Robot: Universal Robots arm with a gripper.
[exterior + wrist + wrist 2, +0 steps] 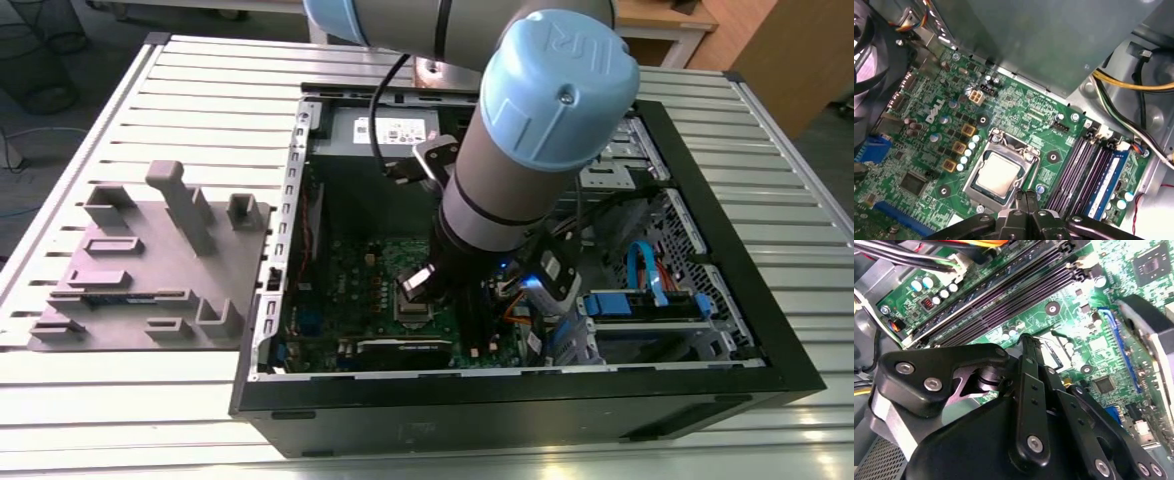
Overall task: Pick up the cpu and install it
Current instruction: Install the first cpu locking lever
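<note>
The arm is deep inside the open computer case (694, 380), which lies on its side on the slatted worktop (160, 90). In the first wrist view the cpu (998, 177) sits flat inside the socket frame (974, 172) on the green motherboard (929, 165), silvery top up, its edges looking square to the frame. The end effector (1025, 200) hangs just beside that frame, its two fingertips (1020, 197) pressed together with nothing between them. So it is clenched and empty, and the chip looks seated.

Now the risks, as I judge them. Those closed tips are close to the frame's edge and to the memory slots (1079, 170) on the far side. A sideways drift could rake the small capacitors (968, 152) or clip a slot latch. A drop straight down would put metal on the board itself.

If the chip is even slightly off its keying, any press on top could bend the socket contacts beneath; I cannot see those contacts, so I cannot rule it out.

The frame's hold-down state is unclear from here. If it is not latched, a bump to the case could shift the chip.

In the exterior view the arm's forearm crowds the loose cables (641, 265) on the exterior view's right; a snag there could tug a connector. The grey moulded tray (147, 260) sits well apart on the worktop, out of harm's way.
</note>
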